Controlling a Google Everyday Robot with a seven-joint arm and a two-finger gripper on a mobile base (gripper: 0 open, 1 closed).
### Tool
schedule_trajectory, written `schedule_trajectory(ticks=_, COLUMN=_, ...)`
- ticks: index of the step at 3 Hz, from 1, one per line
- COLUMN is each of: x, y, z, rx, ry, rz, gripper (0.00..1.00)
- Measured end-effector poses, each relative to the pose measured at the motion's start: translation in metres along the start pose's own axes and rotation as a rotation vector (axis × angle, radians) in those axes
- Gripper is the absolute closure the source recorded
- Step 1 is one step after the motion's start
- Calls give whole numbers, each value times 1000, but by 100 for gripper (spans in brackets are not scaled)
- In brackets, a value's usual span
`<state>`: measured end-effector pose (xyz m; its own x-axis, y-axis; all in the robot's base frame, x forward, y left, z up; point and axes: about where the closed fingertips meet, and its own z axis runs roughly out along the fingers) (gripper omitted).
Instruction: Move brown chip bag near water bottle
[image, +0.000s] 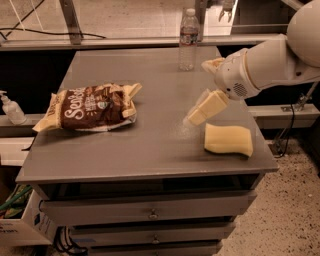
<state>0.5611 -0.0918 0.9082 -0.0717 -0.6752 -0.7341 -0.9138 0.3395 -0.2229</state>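
Gray table (150, 150): chip bag (90, 107) lies left, well apart from bottle (188, 37) at far edge. Gripper (194, 118) hovers right, near sponge (228, 140); open and empty. Move started.

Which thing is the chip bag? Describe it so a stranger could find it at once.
Start at the grey table; the chip bag lies flat on its left side, far from the water bottle at the back edge. The gripper hovers over the right side, beside the yellow sponge. Unlike that plain sponge, the bag is crinkly, dark brown, with cream ends and white lettering.
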Motion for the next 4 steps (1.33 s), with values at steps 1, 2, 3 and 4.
schedule_trajectory(ticks=1, x=-7, y=-2, z=29, rx=9, ry=-82, rz=29, gripper=0)
schedule_trajectory(ticks=2, x=-21, y=4, z=61, rx=-32, ry=-172, rz=48, gripper=0)
schedule_trajectory(ticks=3, x=-41, y=15, z=95, rx=-119, ry=-277, rz=68, gripper=0)
schedule_trajectory(ticks=4, x=-41, y=16, z=95, rx=-119, ry=-278, rz=68, gripper=0)
